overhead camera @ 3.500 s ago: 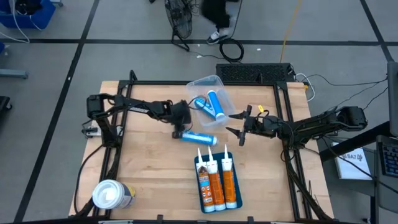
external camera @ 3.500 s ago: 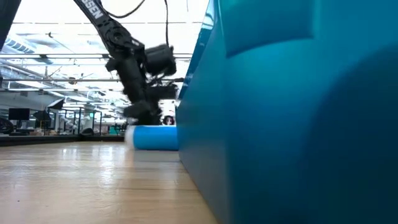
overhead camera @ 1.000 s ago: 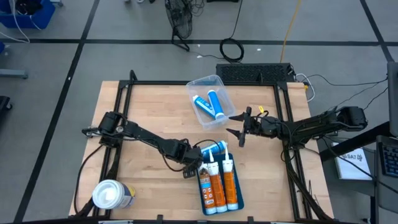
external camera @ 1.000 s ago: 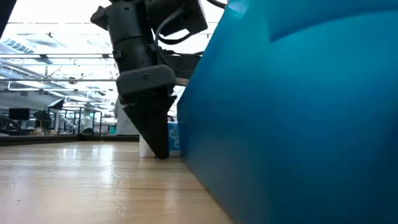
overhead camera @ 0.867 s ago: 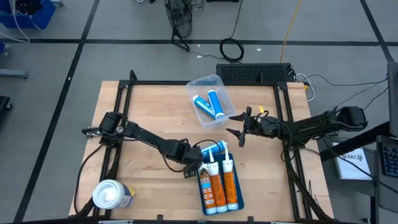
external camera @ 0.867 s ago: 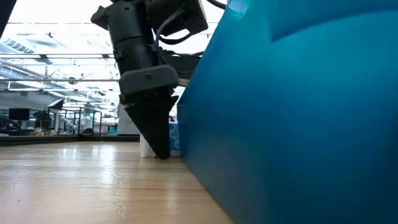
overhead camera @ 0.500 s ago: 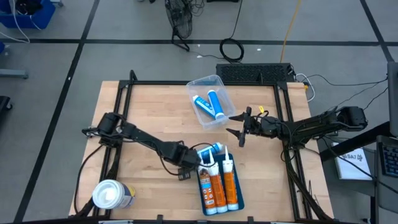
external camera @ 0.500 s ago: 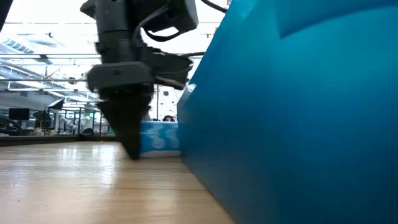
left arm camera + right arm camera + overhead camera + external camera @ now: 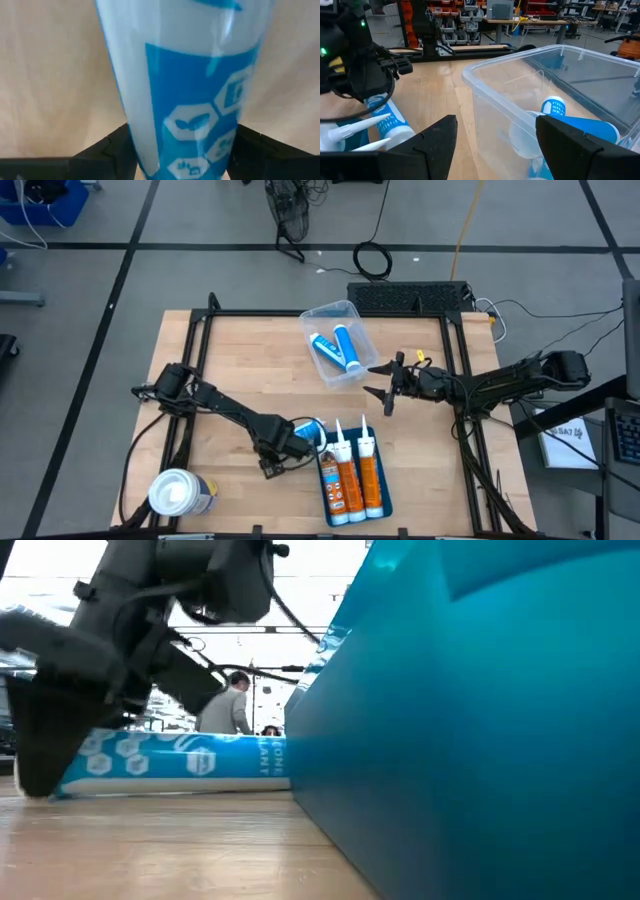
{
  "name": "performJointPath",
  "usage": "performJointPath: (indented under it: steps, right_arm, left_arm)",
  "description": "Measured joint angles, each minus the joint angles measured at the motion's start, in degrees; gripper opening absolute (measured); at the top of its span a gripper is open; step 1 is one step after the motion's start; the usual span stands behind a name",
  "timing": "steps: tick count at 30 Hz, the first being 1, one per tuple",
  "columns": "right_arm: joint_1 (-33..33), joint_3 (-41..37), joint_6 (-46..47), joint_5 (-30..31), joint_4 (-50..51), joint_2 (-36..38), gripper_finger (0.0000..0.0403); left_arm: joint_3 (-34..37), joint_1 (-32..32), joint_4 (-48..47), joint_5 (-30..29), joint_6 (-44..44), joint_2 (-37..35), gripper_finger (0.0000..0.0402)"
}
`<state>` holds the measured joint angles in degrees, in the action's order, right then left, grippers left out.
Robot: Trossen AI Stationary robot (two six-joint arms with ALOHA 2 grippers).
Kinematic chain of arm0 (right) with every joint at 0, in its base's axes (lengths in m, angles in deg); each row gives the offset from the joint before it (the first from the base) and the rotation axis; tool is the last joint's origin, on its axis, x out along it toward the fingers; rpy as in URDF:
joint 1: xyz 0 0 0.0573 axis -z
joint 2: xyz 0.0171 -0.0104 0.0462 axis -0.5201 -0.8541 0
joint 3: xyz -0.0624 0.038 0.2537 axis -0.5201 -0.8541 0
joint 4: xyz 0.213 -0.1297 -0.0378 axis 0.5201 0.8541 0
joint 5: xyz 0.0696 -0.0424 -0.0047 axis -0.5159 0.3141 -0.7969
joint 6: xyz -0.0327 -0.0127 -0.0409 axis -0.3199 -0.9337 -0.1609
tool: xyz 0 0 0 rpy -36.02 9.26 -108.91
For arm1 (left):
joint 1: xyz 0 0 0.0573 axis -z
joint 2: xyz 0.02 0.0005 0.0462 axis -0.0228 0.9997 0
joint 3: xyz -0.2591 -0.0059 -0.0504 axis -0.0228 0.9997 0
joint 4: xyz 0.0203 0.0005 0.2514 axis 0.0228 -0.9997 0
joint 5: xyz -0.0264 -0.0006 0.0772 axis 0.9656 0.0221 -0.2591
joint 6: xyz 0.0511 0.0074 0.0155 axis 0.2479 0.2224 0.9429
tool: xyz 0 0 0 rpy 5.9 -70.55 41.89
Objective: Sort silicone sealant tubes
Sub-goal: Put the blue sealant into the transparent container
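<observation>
High view: nearest the front edge, the left gripper [image 9: 283,446] has its fingers clamped across a blue-and-white sealant tube [image 9: 304,433] lying flat on the tabletop [image 9: 240,360], long axis pointing at the blue tray [image 9: 325,502] beside it. Farther back, the right gripper [image 9: 385,387] waits, fingers apart, by the clear bin [image 9: 320,314].

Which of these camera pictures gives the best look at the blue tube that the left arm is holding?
The low view: the blue-and-white sealant tube lies lengthwise on the table, label showing. The left wrist view fills with a stretch of its label. From above, the left gripper hides most of it. The right wrist view shows it partly.
</observation>
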<state>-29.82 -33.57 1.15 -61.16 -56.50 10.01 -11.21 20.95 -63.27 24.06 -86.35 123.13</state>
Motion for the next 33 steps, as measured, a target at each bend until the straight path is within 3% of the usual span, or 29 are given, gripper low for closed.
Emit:
performJointPath:
  steps: [5,13,33]
  right_arm:
    - [0.0,0.0,-0.1,0.0,0.0,0.0,0.0254]
    - [0.0,0.0,-0.2,0.0,-0.1,0.0,0.0254]
    - [0.0,0.0,-0.4,-0.1,0.0,0.0,0.0254]
  left_arm:
    - [-0.2,-0.5,1.1,-1.2,-2.3,-5.5,0.0241]
    - [-0.3,0.5,1.4,-10.0,-5.6,-12.7,0.0241]
    - [-0.4,2.2,1.5,-11.9,-7.0,-13.0,0.0241]
